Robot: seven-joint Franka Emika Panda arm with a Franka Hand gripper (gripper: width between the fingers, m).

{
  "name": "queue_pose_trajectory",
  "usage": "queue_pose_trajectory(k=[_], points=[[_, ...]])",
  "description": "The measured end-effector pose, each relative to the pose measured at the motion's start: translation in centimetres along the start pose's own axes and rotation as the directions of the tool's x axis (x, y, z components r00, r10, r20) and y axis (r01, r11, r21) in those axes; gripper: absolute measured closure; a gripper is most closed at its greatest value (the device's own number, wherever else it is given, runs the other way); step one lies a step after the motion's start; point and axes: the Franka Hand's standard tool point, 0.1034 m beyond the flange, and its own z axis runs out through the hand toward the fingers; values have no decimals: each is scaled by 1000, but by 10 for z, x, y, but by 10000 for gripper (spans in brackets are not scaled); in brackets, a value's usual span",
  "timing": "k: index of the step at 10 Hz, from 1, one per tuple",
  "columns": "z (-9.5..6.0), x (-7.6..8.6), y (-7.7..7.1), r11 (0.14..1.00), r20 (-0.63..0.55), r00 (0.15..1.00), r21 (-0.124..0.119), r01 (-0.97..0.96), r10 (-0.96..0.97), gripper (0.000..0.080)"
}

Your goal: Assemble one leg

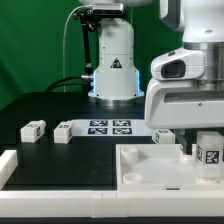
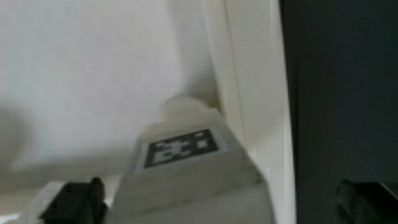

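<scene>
In the lower right of the exterior view, the small white plastic leg (image 1: 209,152) (image 2: 185,165), a block with a black-and-white square tag on its face, stood upright on the large white square tray-like panel (image 1: 150,168), near that panel's right end. The white robot arm (image 1: 185,75) hung over it from the upper right of the frame.

In the wrist view the two dark fingers (image 2: 75,200) were spread wide, one on each side of the leg. A gap showed between each finger and the block, so they were released and grasping nothing. The leg stood just beside the panel's raised white wall (image 2: 249,90), with the dark table beyond it.

At the left middle of the exterior view, two more white tagged blocks (image 1: 33,128) (image 1: 65,130) lay near each other on the black table (image 1: 50,105), well apart from the leg. The thin flat white marker board (image 1: 110,126) lay in the centre of the frame, in front of the arm's base. Just right of it, another small tagged piece (image 1: 161,134) was partly hidden by the arm.
</scene>
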Motion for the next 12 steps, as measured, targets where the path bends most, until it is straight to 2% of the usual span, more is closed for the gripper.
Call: queue_pose_trajectory(k=[1, 4, 6, 11, 12], points=[[0, 1, 3, 998, 0, 998, -1, 66, -66, 151], [1, 0, 3, 998, 1, 998, -1, 65, -65, 178], [1, 0, 3, 998, 1, 998, -1, 65, -65, 511], [1, 0, 3, 1000, 1, 1000, 2, -24, 24, 509], [1, 1, 3, 983, 0, 983, 4, -185, 185, 509]])
